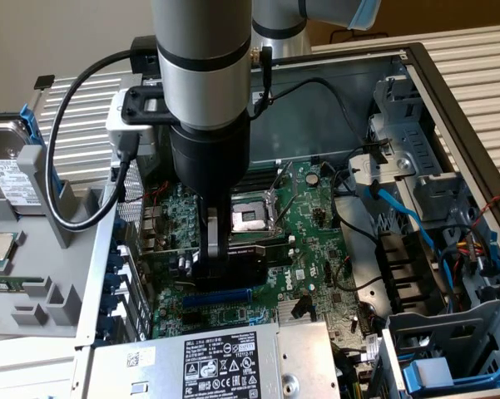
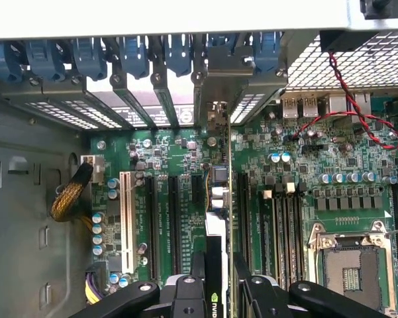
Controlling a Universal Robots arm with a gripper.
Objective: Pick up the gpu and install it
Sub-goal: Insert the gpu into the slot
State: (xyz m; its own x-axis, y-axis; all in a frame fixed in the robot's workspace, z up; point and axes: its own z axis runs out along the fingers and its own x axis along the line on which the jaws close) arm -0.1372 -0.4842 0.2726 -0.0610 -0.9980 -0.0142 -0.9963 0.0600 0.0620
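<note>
Pincer [image 2: 215, 291] pinches the gpu [image 2: 215, 252] edge-on between its fingers, standing upright over the motherboard [image 2: 304, 192], long axis along the slots.

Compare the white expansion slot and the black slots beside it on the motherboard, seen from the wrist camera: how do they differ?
The white expansion slot is pale and stands nearest the yellow-sleeved cable bundle; the black slots are dark and lie closer to the gpu held edge-on. The white slot looks shorter than the black ones. All run parallel on the green motherboard, and all are unfilled.
</note>
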